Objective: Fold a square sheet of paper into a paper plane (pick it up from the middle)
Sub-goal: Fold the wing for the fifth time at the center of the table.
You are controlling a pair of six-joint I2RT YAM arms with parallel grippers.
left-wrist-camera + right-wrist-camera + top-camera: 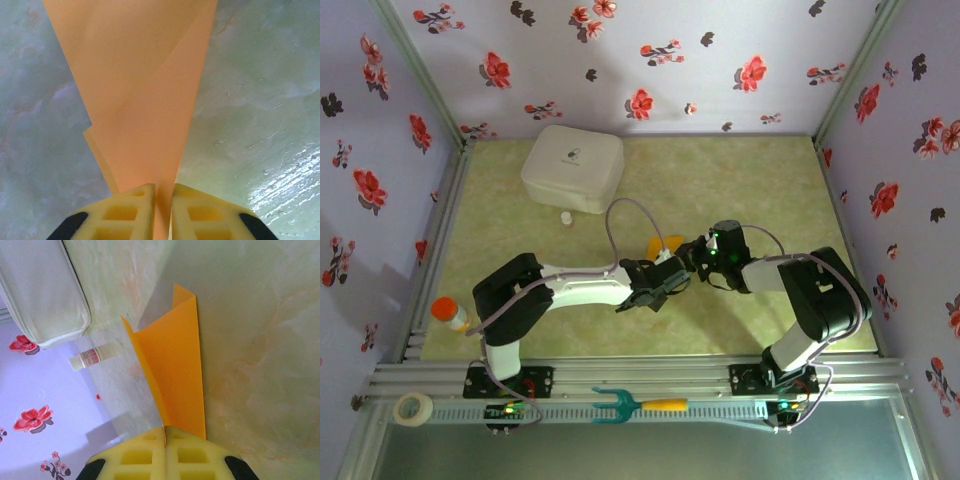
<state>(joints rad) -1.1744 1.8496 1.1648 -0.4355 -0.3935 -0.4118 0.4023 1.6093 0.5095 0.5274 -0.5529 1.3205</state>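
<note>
Orange paper plane (145,100) pinched by left gripper (162,210) and right gripper (165,450) together, presumably to keep its centre crease pressed shut.

My two arms, as listed:
- Left arm (570,285): white shell links, black joint housings.
- Right arm (810,290): the same make, with bulky black blocks, a white forearm and a green lamp (717,240) lit at the wrist.
- Cable (609,235): a grey lead running along each arm.
- Bases (508,381): black, with small green lights.
- Left gripper (163,192) and right gripper (165,432): yellow fingers (125,212) moulded with square pockets, black mounts at the corners.
</note>
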